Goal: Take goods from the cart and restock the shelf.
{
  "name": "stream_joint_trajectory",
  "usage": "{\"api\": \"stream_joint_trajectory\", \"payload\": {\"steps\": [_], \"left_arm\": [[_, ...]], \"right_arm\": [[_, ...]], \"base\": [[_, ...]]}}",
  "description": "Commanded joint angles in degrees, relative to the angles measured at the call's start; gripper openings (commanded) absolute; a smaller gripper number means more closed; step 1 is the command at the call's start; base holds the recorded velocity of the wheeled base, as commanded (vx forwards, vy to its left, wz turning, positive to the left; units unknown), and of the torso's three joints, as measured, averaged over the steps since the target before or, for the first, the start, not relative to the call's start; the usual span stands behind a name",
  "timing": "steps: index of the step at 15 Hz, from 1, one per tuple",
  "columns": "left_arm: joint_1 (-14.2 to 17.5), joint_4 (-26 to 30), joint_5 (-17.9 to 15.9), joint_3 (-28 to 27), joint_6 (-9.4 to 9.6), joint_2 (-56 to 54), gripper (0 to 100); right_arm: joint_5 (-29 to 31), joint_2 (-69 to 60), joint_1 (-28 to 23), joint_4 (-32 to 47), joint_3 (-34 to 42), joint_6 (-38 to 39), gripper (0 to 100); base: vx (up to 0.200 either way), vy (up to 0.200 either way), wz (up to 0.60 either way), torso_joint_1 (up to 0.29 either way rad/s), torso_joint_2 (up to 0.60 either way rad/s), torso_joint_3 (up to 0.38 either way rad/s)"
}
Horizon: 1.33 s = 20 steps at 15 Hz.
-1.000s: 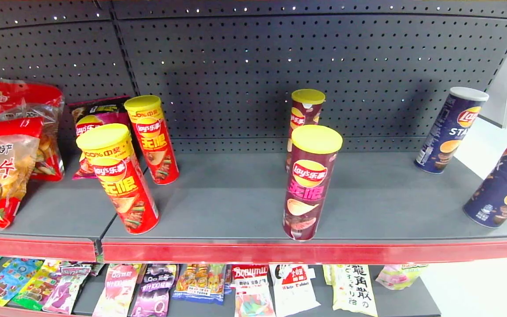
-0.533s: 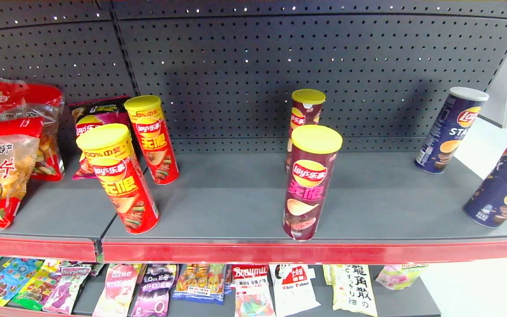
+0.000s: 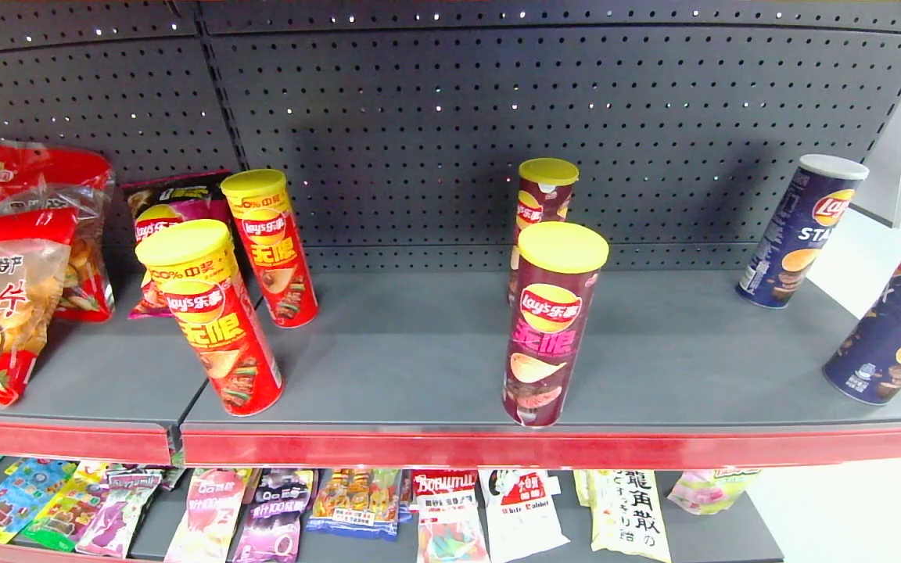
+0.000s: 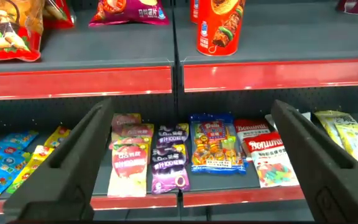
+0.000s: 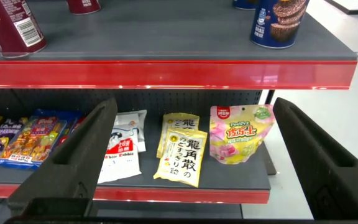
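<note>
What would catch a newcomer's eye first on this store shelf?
The tall chip cans standing on the upper shelf stand out first: two red cans with yellow lids left of centre, two maroon cans in the middle, and two dark blue cans at the right end. Below the red front edge, a row of bright candy packets lies on the lower shelf.

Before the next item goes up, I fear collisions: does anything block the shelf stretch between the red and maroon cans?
Nothing visible stands on the shelf between the front red can and the front maroon can.
</note>
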<state>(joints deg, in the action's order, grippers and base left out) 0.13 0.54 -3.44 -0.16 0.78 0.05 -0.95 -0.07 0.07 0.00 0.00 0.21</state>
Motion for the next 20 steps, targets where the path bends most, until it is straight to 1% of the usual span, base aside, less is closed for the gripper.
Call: {"api": "stream_joint_trajectory", "payload": {"steps": [1, 18, 19, 20], "left_arm": [[0.0, 0.0, 0.0, 0.0, 0.01, 0.0, 100], [0.0, 0.0, 0.0, 0.0, 0.01, 0.0, 100], [0.0, 0.0, -0.3, -0.1, 0.45, 0.1, 100], [0.0, 0.0, -0.4, 0.0, 0.27, 0.0, 100]], "right_arm": [[0.0, 0.1, 0.0, 0.0, 0.0, 0.0, 100], [0.0, 0.1, 0.0, 0.0, 0.0, -0.1, 100], [0.0, 0.1, 0.0, 0.0, 0.0, 0.0, 100], [0.0, 0.1, 0.0, 0.1, 0.0, 0.0, 100]], "base": [[0.000, 0.000, 0.00, 0.000, 0.00, 0.000], [0.000, 0.000, 0.00, 0.000, 0.00, 0.000], [0.000, 0.000, 0.00, 0.000, 0.00, 0.000], [0.000, 0.000, 0.00, 0.000, 0.00, 0.000]]}}
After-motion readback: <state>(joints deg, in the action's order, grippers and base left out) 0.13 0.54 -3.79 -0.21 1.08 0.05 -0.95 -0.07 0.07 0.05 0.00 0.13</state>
